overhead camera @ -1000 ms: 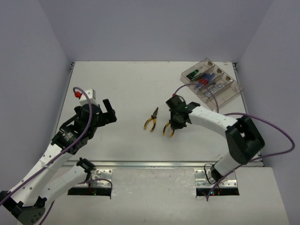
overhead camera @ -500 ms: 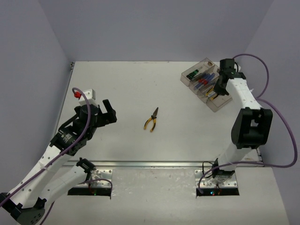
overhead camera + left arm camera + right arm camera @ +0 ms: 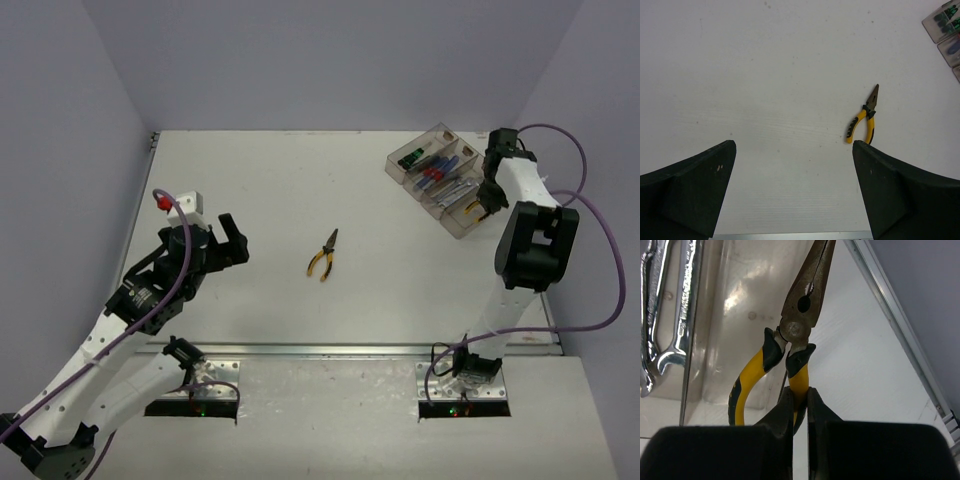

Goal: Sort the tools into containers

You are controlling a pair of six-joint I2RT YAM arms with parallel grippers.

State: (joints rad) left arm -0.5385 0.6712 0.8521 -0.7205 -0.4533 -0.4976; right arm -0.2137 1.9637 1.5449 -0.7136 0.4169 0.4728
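My right gripper [image 3: 799, 397] pinches one handle of yellow-and-black handled pliers [image 3: 797, 332], hanging lengthwise over clear smoky plastic end bin [image 3: 730, 340].

right jaws hold yellow pliers [image 3: 471, 210] over the tray's [image 3: 393, 166] end; second pliers [image 3: 322, 255] lies on the table [image 3: 250, 180].

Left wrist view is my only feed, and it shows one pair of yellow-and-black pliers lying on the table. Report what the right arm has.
Observer: The right hand is shut on one handle of a second pair of yellow-and-black needle-nose pliers.
Operator: Say where it holds them.
Observer: At the outer edge of the end bin of the clear smoky plastic four-bin tray, at the table's far right.
Operator: Describe the neighbouring bin.
Observer: Silver wrenches lie in it.
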